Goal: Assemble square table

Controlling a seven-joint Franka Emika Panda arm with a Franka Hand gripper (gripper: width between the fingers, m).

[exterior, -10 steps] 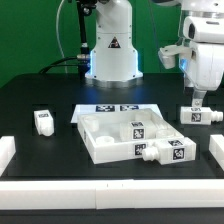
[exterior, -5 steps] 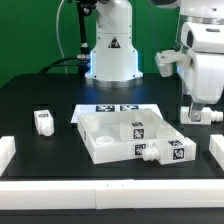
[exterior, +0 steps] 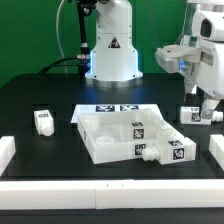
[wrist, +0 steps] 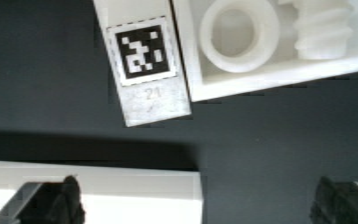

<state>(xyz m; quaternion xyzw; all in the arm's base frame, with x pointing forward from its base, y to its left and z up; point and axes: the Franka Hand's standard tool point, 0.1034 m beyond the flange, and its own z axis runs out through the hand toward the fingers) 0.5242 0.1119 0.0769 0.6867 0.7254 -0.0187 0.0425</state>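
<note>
The square table slab lies rim up at the middle of the black table. One tagged leg rests on it. Other legs lie at the exterior view's left, by the slab's front right corner and at the right. My gripper hangs open in front of that right leg, holding nothing. In the wrist view a tagged leg with a flat white end lies beyond my open gripper. Both dark fingertips stand far apart.
The marker board lies behind the slab, before the robot base. Long white bars lie along the front, the left and the right. One bar's end shows between my fingers in the wrist view.
The gripper has shifted toward the exterior view's right, uncovering more of the right leg. It stayed open. No part has moved.
</note>
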